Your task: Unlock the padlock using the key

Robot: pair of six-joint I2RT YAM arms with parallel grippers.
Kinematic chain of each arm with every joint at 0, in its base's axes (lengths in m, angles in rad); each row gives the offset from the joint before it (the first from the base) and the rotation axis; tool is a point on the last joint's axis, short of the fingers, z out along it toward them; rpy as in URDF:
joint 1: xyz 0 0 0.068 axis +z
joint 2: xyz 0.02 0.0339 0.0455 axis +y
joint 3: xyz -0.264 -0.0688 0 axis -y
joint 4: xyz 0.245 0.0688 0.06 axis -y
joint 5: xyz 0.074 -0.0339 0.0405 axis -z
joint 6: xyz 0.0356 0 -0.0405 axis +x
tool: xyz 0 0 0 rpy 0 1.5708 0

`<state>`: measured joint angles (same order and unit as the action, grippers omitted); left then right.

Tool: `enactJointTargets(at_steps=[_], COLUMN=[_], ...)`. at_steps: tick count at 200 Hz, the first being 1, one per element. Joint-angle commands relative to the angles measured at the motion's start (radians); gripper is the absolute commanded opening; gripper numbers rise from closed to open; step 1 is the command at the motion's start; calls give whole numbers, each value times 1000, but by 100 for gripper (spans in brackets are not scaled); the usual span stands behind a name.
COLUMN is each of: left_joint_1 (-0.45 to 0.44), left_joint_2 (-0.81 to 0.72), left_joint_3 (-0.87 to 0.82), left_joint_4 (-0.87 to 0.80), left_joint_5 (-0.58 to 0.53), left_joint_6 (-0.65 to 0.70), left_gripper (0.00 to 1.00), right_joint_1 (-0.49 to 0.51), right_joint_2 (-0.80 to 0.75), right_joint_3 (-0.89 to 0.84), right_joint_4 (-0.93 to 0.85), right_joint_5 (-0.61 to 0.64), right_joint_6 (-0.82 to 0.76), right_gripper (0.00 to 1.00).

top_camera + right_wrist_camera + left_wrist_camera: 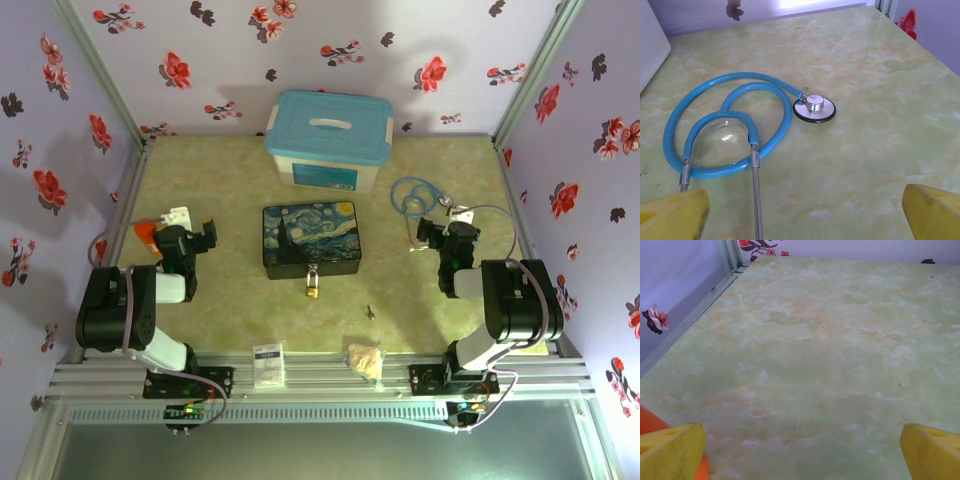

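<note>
Surface (230, 310) carrying everything. Bin (328, 138) sitting at far edge. Box (310, 238) lying mid-surface. Stethoscope (730, 125) lying just ahead of right tool (805, 212). Left tool (800, 450) hovering over bare surface. Both tools gaping wide, gripping nothing. Padlock (313, 282) hanging at box's near edge. Key (370, 312) lying near padlock, to its right, not touching.

The padlock (313, 286), a small brass body with a thin silver shackle, is seen hanging from the latch on the front of the painted box (310, 238), shackle turned toward the box. The key (370, 312), tiny and dark, is laid flat to its right, apart from it, nearer the table's front.
</note>
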<state>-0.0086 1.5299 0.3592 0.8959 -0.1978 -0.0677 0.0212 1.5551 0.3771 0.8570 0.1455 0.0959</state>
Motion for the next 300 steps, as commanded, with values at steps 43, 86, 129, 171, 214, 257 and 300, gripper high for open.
enactJointTargets(at_steps=[43,86,129,171,214,257,300], left_joint_1=[-9,-13,0,-238,-473,-720,-837], left_joint_2=[-323,-485,-481,-515,-533,-511,-507], left_joint_3=[51,87,14,127,205,212,217], left_joint_4=[-276,-400,-286,-640,-887,-923,-889], left_joint_5=[-5,142,411,343,226,177,98], left_joint_6=[1,-346,-577,-541,-565,-669,-723], left_gripper=[100,100,100,100,100,100,99], right_joint_1=[-1,-3,4,233,525,767,915], right_joint_2=[-271,-480,-518,-547,-569,-597,-533], right_joint_3=[76,176,180,226,199,96,68], right_joint_4=[-289,-640,-760,-1099,-1280,-1279,-1254], right_joint_5=[-43,-128,-417,-253,-105,-31,41], right_joint_6=[-1,264,371,352,445,652,734], right_gripper=[99,99,95,93,83,67,53])
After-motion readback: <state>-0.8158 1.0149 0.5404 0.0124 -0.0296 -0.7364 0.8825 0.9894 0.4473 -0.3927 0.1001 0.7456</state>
